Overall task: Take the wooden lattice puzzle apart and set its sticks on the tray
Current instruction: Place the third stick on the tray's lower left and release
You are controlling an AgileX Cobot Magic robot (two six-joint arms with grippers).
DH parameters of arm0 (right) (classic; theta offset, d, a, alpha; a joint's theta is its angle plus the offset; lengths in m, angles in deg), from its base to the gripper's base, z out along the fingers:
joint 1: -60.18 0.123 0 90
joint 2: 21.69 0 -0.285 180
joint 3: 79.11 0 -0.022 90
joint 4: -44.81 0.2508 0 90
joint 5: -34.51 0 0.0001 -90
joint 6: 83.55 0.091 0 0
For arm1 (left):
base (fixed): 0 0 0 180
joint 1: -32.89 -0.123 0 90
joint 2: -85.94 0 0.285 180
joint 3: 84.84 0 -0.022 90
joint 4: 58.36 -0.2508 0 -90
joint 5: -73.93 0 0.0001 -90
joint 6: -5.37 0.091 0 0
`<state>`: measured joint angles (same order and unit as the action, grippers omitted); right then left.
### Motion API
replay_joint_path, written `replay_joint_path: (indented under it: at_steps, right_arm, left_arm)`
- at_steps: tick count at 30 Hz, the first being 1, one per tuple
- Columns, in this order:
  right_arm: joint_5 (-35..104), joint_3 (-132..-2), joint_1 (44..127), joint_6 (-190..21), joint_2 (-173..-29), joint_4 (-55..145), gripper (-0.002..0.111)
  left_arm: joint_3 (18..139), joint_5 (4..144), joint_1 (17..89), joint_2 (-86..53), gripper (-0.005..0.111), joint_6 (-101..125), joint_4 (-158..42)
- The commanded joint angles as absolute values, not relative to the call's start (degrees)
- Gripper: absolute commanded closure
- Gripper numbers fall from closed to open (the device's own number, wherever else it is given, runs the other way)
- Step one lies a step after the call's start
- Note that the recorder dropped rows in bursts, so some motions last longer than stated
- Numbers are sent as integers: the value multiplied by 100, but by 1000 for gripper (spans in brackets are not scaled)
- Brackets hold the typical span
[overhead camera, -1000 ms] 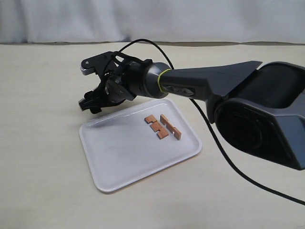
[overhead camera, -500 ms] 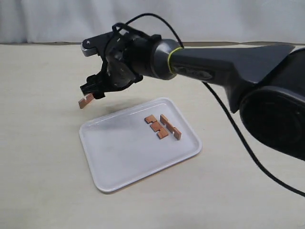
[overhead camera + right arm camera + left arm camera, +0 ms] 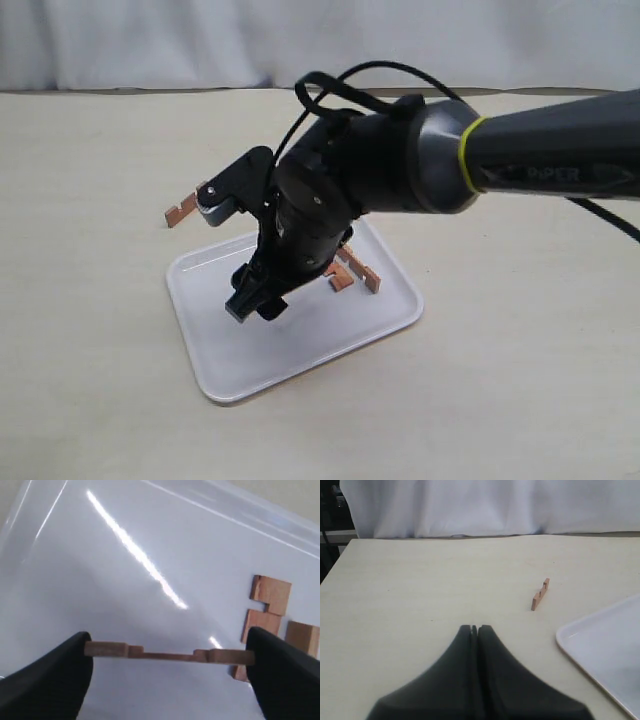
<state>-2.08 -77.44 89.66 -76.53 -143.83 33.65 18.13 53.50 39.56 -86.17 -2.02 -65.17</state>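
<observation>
No assembled lattice shows; the sticks lie apart. My right gripper [image 3: 249, 304] hangs low over the white tray [image 3: 320, 345]. In the right wrist view the right gripper [image 3: 170, 656] is shut on one notched reddish-brown stick [image 3: 170, 654], gripped by its two ends above the tray [image 3: 150, 540]. Other sticks [image 3: 270, 595] lie on the tray beside it, and the arm partly hides these sticks [image 3: 358, 270] in the exterior view. One stick [image 3: 180, 211] lies on the table left of the tray. That stick [image 3: 540, 594] lies ahead of my left gripper [image 3: 474, 628], which is shut and empty.
The right arm's thick dark body [image 3: 400, 160] and its black cable [image 3: 330, 85] reach across above the tray's far side. A white curtain [image 3: 300, 40] closes the back of the beige table [image 3: 90, 330]. A corner of the tray [image 3: 605, 647] lies beside the left gripper.
The right gripper rose from the table left of the tray and swung over the tray with a stick. One stick stayed on the table where it had been.
</observation>
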Motion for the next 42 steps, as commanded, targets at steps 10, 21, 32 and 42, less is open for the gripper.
replay_joint_path:
  at_steps: [10,21,32,42]
  right_arm:
    - [467,-7526,8951,-7673,-14372,3540,68]
    - [467,-7526,8963,-7673,-14291,3540,9]
    - [754,-7588,8963,-7673,-14181,3540,9]
    - [2345,-7916,8963,-7326,-14311,3540,9]
  left_arm:
    - [1795,5409,3955,-8628,107,-215,-6524]
    - [1795,5409,3955,-8628,107,-215,-6524]
    - [1795,5396,3955,-8628,107,-215,-6524]
    - [1795,5396,3955,-8628,107,-215,-6524]
